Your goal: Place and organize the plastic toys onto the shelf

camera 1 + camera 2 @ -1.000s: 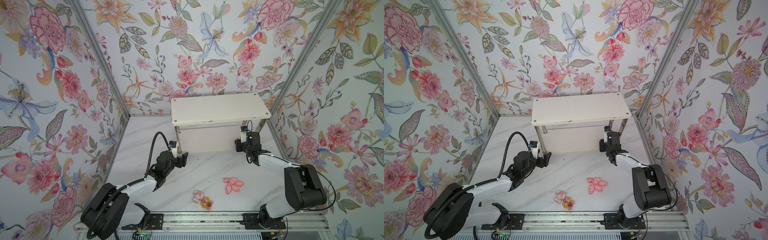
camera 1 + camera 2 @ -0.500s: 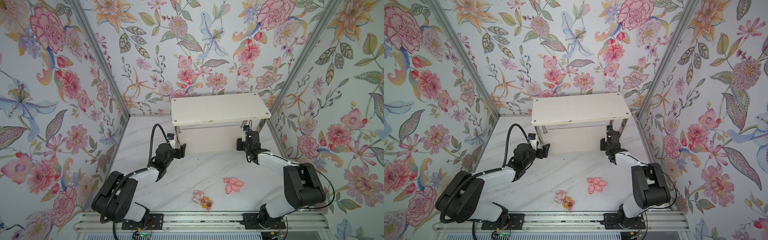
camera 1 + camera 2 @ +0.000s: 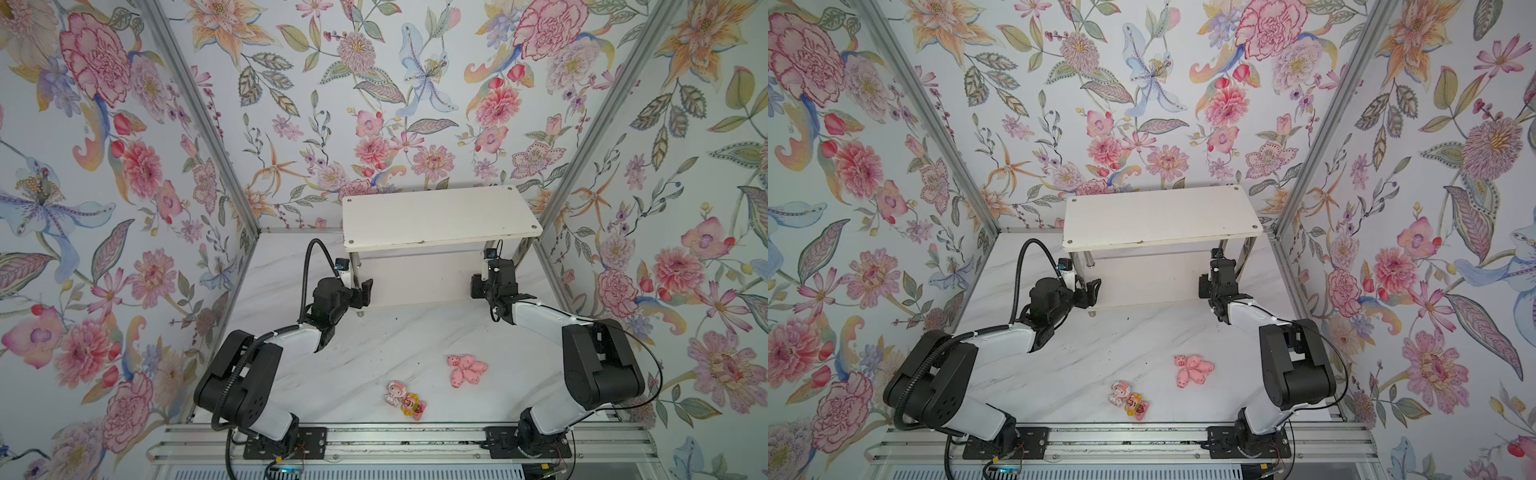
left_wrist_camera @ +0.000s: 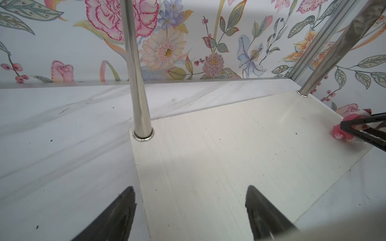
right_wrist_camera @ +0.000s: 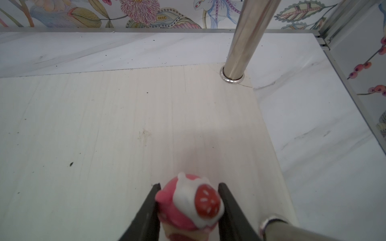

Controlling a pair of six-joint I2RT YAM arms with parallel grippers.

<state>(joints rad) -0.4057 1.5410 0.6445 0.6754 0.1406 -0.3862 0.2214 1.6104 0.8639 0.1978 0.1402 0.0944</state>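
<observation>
The dark pink bear is gripped by the right pincer, apparently touching the lower board of the shelf. The left pincer is spread, empty, near a leg. The pigs are seen on the worktop.

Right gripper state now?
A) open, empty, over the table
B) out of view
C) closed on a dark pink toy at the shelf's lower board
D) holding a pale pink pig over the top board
C: in the right wrist view, the right gripper is clamped on both sides of the dark pink toy, just over the lower shelf board.
</observation>
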